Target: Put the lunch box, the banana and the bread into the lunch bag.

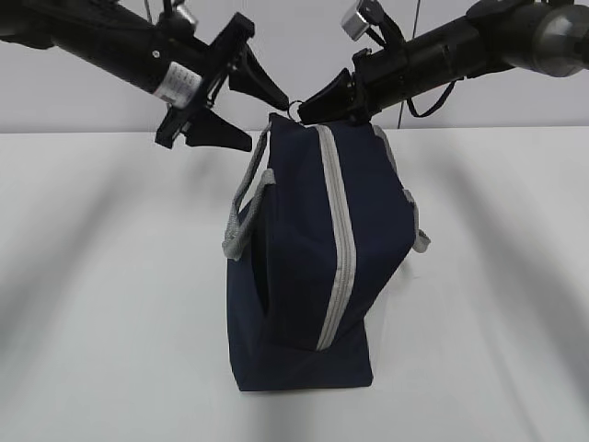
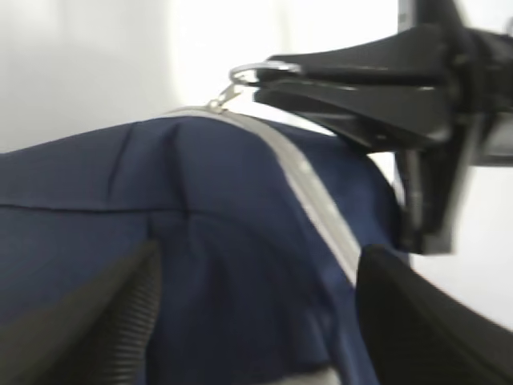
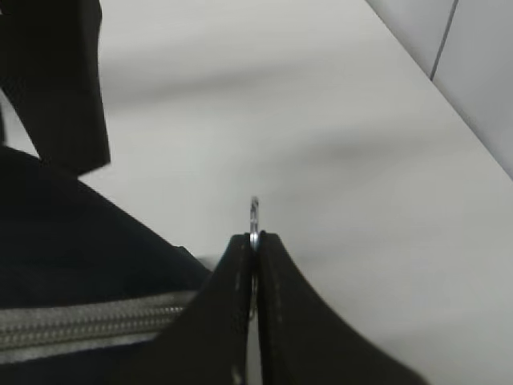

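Observation:
The navy lunch bag (image 1: pixel 299 267) stands on the white table with its grey zipper (image 1: pixel 339 249) closed along the side facing the camera. My right gripper (image 1: pixel 302 109) is shut on the metal ring pull (image 3: pixel 254 210) at the bag's top. My left gripper (image 1: pixel 269 126) is open beside the bag's upper left corner. In the left wrist view the blue fabric (image 2: pixel 240 265) lies between its spread fingers (image 2: pixel 112 321), and I cannot tell whether they touch it. The ring (image 2: pixel 244 74) shows there too, pinched by the right gripper. The lunch box, banana and bread are out of view.
Grey webbing handles (image 1: pixel 247 216) hang on the bag's left side, with a short grey strap (image 1: pixel 419 235) on its right. White table (image 1: pixel 110 295) lies on all sides of the bag. The table's far edge meets a pale wall (image 3: pixel 473 72).

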### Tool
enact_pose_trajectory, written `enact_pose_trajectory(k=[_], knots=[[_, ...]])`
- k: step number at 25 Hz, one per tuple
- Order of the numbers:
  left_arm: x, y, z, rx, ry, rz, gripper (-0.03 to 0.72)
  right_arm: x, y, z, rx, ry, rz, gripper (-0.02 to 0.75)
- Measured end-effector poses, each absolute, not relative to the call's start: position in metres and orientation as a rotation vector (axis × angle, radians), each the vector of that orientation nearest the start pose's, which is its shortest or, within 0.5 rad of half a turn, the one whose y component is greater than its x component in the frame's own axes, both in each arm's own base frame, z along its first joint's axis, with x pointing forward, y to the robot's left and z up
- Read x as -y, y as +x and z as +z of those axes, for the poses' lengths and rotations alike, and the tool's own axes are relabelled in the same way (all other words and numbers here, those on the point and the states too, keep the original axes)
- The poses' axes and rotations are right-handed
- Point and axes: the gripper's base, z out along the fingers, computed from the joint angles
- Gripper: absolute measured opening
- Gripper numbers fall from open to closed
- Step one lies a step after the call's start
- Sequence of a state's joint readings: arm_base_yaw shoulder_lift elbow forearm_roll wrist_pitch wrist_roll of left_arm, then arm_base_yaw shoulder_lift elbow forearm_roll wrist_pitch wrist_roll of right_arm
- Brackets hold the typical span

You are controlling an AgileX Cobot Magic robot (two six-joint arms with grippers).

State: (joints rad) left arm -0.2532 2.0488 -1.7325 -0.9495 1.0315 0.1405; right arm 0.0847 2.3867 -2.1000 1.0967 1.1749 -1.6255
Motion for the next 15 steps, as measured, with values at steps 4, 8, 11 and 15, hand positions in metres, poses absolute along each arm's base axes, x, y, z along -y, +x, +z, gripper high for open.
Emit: enact_pose_trajectory(k=[4, 8, 11, 15], knots=[[0.184, 0.426, 0.247, -2.683, 0.000, -1.244, 0.494, -0.118, 0.500, 0.216, -1.693, -1.369, 0.762, -0.016], [0.188, 0.428, 0.246, -2.666, -0.021, -1.240, 0.439, -0.118, 0.500, 0.216, -1.692, -1.372, 0.766, -0.016], [0.189, 0.430, 0.248, -2.644, -0.040, -1.249, 0.317, -0.118, 0.500, 0.217, -1.687, -1.378, 0.769, -0.016], [0.189, 0.429, 0.249, -2.629, 0.037, -1.241, 0.041, -0.118, 0.502, 0.227, -1.657, -1.403, 0.731, -0.016]])
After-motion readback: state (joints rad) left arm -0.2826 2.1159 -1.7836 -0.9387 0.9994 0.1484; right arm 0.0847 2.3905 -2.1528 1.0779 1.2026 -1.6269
